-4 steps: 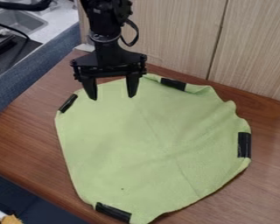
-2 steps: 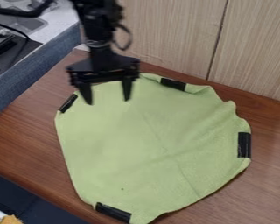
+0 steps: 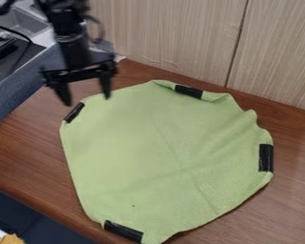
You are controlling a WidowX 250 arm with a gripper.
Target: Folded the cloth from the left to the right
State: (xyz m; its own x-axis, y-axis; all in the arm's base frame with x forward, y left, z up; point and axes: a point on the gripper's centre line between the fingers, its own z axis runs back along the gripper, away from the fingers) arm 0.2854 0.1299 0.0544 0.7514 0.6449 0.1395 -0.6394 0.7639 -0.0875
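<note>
Across the middle of the wooden counter [image 3: 25, 150], light-green cloth [image 3: 148, 157] spread nearly flat, rippled along the far and right edges, with no left-to-right fold made yet. Around its rim, black tape strips [image 3: 74, 112] at far left, far, right and near sides, unmoved like the cloth. Close by the far-left edge, black gripper [image 3: 87, 100], jaws wide apart and holding nothing; shifted leftward from above the cloth's far part. Nearer now to a sensible starting edge for the fold, though without any visible grip. Likely next: line up, lower and pinch the rim there, at some risk of slipping off the thin edge. Beyond, wood-grain panel [image 3: 174, 43]; at far left, sink [image 3: 18, 21].
</note>
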